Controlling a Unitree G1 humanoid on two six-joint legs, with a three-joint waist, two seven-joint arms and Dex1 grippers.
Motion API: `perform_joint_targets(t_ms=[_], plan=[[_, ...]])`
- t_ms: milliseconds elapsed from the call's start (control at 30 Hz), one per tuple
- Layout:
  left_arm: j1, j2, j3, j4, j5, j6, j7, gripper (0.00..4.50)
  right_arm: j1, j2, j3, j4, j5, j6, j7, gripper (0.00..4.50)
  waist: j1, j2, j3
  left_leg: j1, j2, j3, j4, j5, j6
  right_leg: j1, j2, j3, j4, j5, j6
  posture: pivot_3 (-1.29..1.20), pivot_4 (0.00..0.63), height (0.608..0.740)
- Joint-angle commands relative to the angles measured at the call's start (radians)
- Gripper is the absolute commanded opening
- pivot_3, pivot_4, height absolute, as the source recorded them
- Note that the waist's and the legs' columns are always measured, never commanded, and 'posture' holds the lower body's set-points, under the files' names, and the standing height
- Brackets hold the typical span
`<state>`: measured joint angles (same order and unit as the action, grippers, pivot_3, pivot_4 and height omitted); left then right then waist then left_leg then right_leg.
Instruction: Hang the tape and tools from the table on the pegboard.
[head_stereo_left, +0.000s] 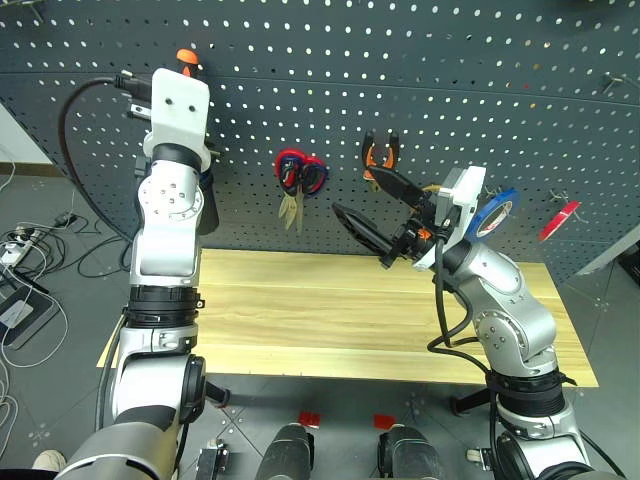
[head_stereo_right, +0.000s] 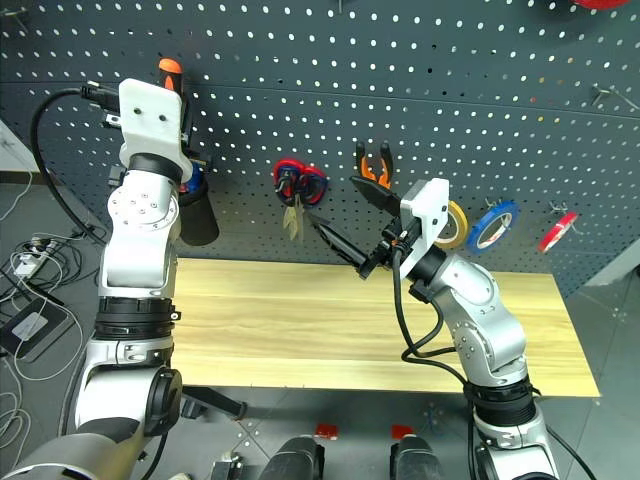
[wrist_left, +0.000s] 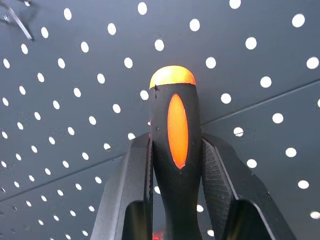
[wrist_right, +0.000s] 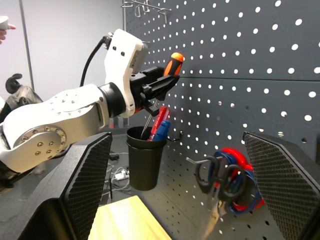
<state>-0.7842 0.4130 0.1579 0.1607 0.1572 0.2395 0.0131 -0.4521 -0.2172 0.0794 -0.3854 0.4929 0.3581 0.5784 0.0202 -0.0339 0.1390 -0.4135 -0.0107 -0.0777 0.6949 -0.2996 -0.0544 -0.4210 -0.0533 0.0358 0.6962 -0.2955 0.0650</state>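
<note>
My left gripper (wrist_left: 176, 142) is shut on the orange-and-black screwdriver (wrist_left: 176, 125), held upright close to the dark grey pegboard (head_stereo_left: 450, 80). In the right wrist view the screwdriver (wrist_right: 172, 62) points its shaft down into a black cup (wrist_right: 145, 160). My right gripper (head_stereo_left: 351, 191) stands open and empty above the back of the pale wood table (head_stereo_left: 300, 310). Black-handled scissors (wrist_right: 212, 172) hang on a hook. Orange-and-black pliers (head_stereo_left: 380, 152) hang just behind the right gripper. The red-edged tape (head_stereo_left: 558, 220) hangs at the far right.
Red-handled snips (head_stereo_left: 312, 172) share the spot with the scissors. The cup holds a red and a blue screwdriver (wrist_right: 161, 125). A yellow roll (head_stereo_right: 455, 225) and a blue roll (head_stereo_right: 492, 225) hang right of the right wrist. Cables (head_stereo_left: 30, 250) lie on the floor at the left.
</note>
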Motion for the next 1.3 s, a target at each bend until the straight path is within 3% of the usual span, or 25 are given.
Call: perform_joint_targets(t_ms=[33, 67, 133, 467, 667, 1000, 1167, 1300], plan=[[0.016, -0.016, 0.055, -0.034, -0.037, 0.049, 0.033, 0.99, 0.002, -0.005, -0.011, -0.022, 0.0, -0.013, -0.007, 4.5, 0.0, 0.0, 0.0, 0.0, 0.0, 0.0, 0.0, 0.0, 0.0, 0.0, 0.0, 0.0, 0.0, 0.0, 0.0, 0.12, 0.113, 0.74], [0.022, -0.022, 0.061, -0.041, -0.043, 0.061, 0.039, 0.99, 0.005, -0.006, -0.011, -0.025, 0.0, -0.013, -0.007, 4.5, 0.0, 0.0, 0.0, 0.0, 0.0, 0.0, 0.0, 0.0, 0.0, 0.0, 0.0, 0.0, 0.0, 0.0, 0.0, 0.12, 0.115, 0.74], [0.037, -0.032, 0.074, -0.059, -0.046, 0.089, 0.059, 1.71, 0.011, -0.009, -0.011, -0.029, 0.0, -0.011, -0.007, 4.5, 0.0, 0.0, 0.0, 0.0, 0.0, -0.001, 0.0, 0.0, 0.0, 0.0, 0.0, 0.0, 0.0, 0.0, 0.0, 0.12, 0.118, 0.74], [0.043, -0.048, 0.075, -0.077, -0.073, 0.144, 0.059, 4.47, 0.004, -0.016, -0.01, -0.015, -0.004, -0.011, -0.009, 4.5, 0.0, 0.0, 0.0, 0.0, -0.001, -0.001, 0.001, 0.0, 0.0, 0.0, -0.001, 0.0, 0.0, 0.0, 0.0, 0.12, 0.124, 0.74], [0.063, -0.052, 0.073, -0.156, -0.153, 0.175, -0.031, 4.47, 0.04, -0.058, -0.034, -0.039, 0.004, -0.004, -0.004, 4.5, 0.001, 0.0, 0.0, 0.0, -0.001, -0.002, 0.001, 0.0, 0.0, 0.001, -0.001, 0.0, 0.0, 0.0, 0.0, 0.12, 0.127, 0.74], [0.172, -0.061, -0.028, -0.438, -0.203, 0.231, -0.158, 4.47, 0.143, -0.15, -0.11, -0.137, 0.037, 0.053, -0.04, 4.5, 0.002, 0.0, 0.0, 0.001, -0.001, 0.0, 0.0, 0.0, 0.001, 0.001, -0.001, 0.002, 0.0, 0.0, 0.0, 0.12, 0.133, 0.74], [0.377, -0.111, -0.108, -0.612, -0.203, 0.348, -0.156, 4.47, 0.288, -0.192, -0.089, -0.177, -0.095, 0.08, -0.14, 4.5, 0.003, 0.0, 0.0, 0.003, -0.001, 0.001, 0.0, -0.001, 0.003, 0.002, -0.001, 0.004, 0.0, 0.0, 0.0, 0.12, 0.134, 0.74], [0.55, -0.173, -0.147, -0.673, -0.205, 0.408, -0.127, 4.47, 0.358, -0.147, -0.08, -0.158, -0.226, 0.134, -0.317, 4.5, 0.004, 0.001, 0.0, 0.005, 0.0, 0.004, 0.0, -0.002, 0.004, 0.004, -0.001, 0.006, -0.001, 0.0, 0.0, 0.11, 0.134, 0.74]])
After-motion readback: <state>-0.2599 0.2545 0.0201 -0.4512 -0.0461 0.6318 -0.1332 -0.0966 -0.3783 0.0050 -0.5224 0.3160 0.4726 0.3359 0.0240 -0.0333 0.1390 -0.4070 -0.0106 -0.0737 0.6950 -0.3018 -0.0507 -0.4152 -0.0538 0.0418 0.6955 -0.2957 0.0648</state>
